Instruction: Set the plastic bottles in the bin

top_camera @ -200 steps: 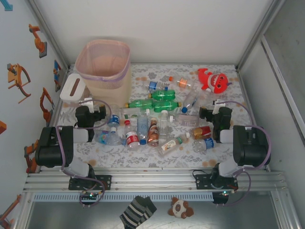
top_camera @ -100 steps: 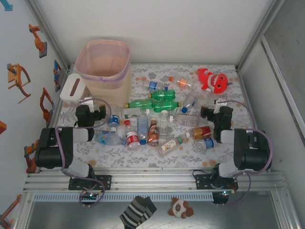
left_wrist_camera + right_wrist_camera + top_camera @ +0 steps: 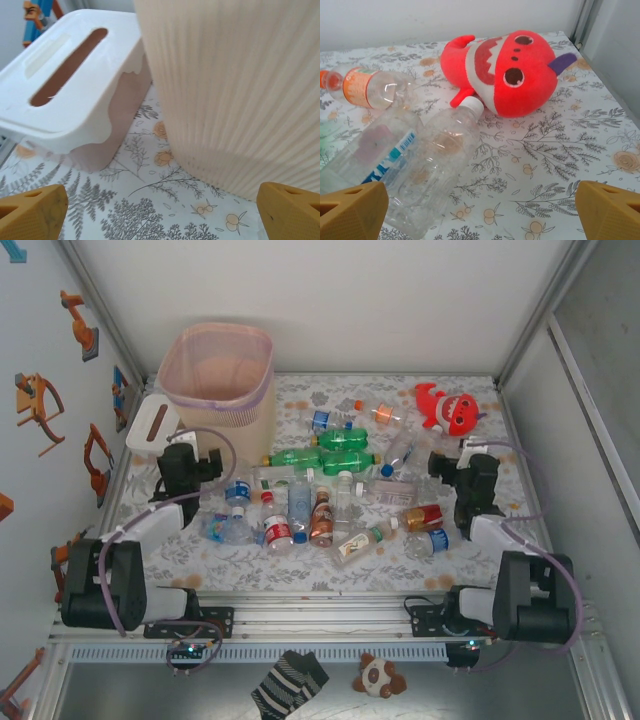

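Observation:
Several plastic bottles [image 3: 320,490] lie scattered on the floral cloth in mid-table: three green ones [image 3: 330,450], clear ones, a brown one [image 3: 321,520]. The pale pink bin [image 3: 225,425] stands at the back left. My left gripper [image 3: 184,452] is open and empty just in front of the bin's ribbed beige wall [image 3: 240,90]. On the right side my right gripper [image 3: 463,454] is open with nothing in it. In its wrist view a clear white-capped bottle [image 3: 440,155], a blue-labelled bottle [image 3: 365,160] and an orange-labelled bottle [image 3: 370,87] lie ahead to its left.
A white slotted box [image 3: 152,425] sits left of the bin, close to the left gripper [image 3: 160,220]. A red plush toy [image 3: 505,70] lies at the back right, ahead of the right gripper [image 3: 480,215]. Walls enclose the table on three sides.
Both arms' elbows have swung back toward the front edge. Each gripper has risen a little. The bottles have not moved.

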Controlling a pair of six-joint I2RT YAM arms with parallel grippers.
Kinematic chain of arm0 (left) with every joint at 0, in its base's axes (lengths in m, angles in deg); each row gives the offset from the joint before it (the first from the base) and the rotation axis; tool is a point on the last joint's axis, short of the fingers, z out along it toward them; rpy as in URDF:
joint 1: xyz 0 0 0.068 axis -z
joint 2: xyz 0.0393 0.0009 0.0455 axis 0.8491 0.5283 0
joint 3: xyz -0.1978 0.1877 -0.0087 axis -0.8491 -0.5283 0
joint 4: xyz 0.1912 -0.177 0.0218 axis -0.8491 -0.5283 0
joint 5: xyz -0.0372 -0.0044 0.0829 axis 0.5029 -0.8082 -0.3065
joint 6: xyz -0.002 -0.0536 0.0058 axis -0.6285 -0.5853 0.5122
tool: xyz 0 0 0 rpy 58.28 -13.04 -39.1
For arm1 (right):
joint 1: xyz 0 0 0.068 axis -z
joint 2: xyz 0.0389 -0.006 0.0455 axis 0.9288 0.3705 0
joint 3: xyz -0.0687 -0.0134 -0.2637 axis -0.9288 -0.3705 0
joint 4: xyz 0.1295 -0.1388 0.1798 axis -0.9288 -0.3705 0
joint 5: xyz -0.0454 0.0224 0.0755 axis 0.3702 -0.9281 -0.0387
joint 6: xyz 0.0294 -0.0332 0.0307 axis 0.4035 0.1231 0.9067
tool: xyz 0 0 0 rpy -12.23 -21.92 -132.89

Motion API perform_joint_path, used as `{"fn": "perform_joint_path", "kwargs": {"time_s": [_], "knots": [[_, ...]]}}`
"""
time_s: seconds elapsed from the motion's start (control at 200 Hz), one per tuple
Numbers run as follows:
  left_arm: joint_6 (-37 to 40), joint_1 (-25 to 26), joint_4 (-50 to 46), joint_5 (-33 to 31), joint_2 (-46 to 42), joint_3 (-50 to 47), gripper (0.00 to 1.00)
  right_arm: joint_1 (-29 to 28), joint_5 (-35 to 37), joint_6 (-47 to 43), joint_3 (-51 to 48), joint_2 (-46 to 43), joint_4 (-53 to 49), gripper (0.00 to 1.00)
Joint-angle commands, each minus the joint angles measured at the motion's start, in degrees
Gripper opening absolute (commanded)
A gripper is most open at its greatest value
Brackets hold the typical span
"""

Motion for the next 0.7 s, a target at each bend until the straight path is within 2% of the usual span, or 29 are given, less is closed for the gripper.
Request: {"fn": "perform_joint_path", "kwargs": {"time_s": [0.0, 0.14, 0.225, 0.34, 0.496, 0.696], "knots": [[-7.2, 0.1, -15.1, -3.2, -4.7, 3.4, 0.96, 0.1, 0.6, 1.8, 3.9, -3.0, -10.2, 0.94], [-16.3, 0.1, -28.1, -0.9, -9.4, 6.7, 0.96, 0.1, 2.2, 3.5, 6.4, -6.2, -18.0, 0.93], [-18.8, 0.0, -37.7, 1.8, -10.8, 10.0, 0.96, 0.1, 2.8, 5.3, 9.3, -7.6, -25.1, 0.93], [-23.3, 0.0, -48.3, 2.2, -12.2, 13.2, 0.96, 0.0, 2.3, 6.3, 12.2, -8.7, -32.5, 0.93], [-30.5, -0.1, -56.7, 4.9, -15.0, 14.5, 0.96, 0.0, 1.0, 9.4, 14.0, -10.9, -37.8, 0.90], [-43.6, -0.1, -62.8, 8.5, -19.1, 13.4, 0.97, 0.0, -1.6, 11.1, 16.8, -12.2, -43.5, 0.89]]}}
